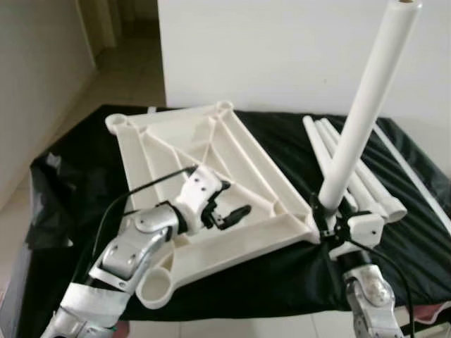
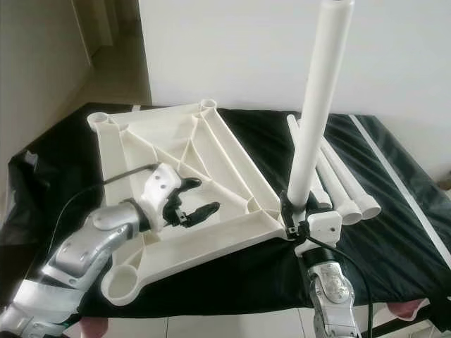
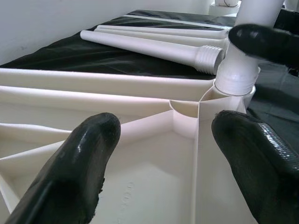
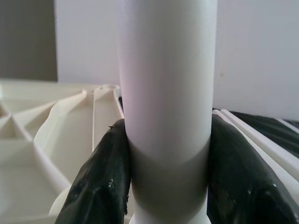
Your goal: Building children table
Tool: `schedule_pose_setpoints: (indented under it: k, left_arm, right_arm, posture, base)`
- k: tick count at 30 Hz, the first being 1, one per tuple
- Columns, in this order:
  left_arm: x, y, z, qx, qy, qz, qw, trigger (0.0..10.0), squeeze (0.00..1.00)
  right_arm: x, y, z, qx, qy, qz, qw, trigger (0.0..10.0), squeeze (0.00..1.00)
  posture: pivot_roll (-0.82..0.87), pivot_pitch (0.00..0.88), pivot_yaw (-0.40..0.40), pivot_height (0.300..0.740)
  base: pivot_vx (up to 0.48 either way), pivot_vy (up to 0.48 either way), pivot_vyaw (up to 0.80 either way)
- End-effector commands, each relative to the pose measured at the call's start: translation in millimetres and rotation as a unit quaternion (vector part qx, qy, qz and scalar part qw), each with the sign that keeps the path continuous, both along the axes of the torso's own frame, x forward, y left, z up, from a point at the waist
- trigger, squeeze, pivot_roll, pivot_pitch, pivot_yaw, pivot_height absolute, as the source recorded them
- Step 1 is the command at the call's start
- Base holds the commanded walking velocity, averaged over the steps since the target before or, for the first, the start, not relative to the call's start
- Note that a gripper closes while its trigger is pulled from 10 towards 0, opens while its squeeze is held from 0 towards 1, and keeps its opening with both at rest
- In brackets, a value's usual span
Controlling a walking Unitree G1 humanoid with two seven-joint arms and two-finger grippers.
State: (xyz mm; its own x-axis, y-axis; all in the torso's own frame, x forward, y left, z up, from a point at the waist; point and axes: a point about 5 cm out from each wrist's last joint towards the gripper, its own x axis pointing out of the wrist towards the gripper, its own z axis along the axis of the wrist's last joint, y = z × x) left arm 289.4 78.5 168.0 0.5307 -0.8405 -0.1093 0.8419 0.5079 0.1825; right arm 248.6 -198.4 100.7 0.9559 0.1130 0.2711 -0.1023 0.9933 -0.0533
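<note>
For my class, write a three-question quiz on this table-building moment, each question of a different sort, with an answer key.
1. True or false: the right gripper is shut on the upright table leg.
2. Where does the upright table leg meet the upturned tabletop? A) at a corner socket B) at the centre C) nowhere, it is held apart from it
3. Fill in: the left gripper hovers with its fingers ____ over the tabletop's ribbed underside.

Key
1. True; its fingers press both sides of the leg.
2. A, the corner nearest the spare legs lying on the black cloth.
3. open
</note>
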Motion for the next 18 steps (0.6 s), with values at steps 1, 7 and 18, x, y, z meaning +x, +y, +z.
schedule_pose_setpoints:
  k: [1, 7, 18]
  left_arm:
    - [-2.4, -2.3, 1.4, 0.002, 0.006, -0.034, 0.999, 10.0, 0.00]
    - [-1.8, -3.3, 2.6, 0.002, 0.005, -0.038, 0.999, 10.0, 0.00]
    - [-2.6, -2.7, 2.6, 0.001, 0.006, -0.037, 0.999, 10.0, 0.00]
  right_arm:
    - [-24.9, -3.0, -57.6, 0.046, 0.154, -0.014, 0.987, 10.0, 0.00]
    - [-22.0, -5.7, -56.8, 0.093, 0.153, -0.025, 0.984, 10.0, 0.00]
    - [-24.4, -5.9, -61.1, 0.132, 0.164, -0.020, 0.977, 10.0, 0.00]
  posture:
    - [0.06, 0.000, 0.004, 0.740]
    - [0.06, 0.000, 0.009, 0.740]
    - [0.06, 0.000, 0.000, 0.740]
  base:
    - [0.000, 0.000, 0.00]
    - [0.000, 0.000, 0.00]
    - [0.000, 0.000, 0.00]
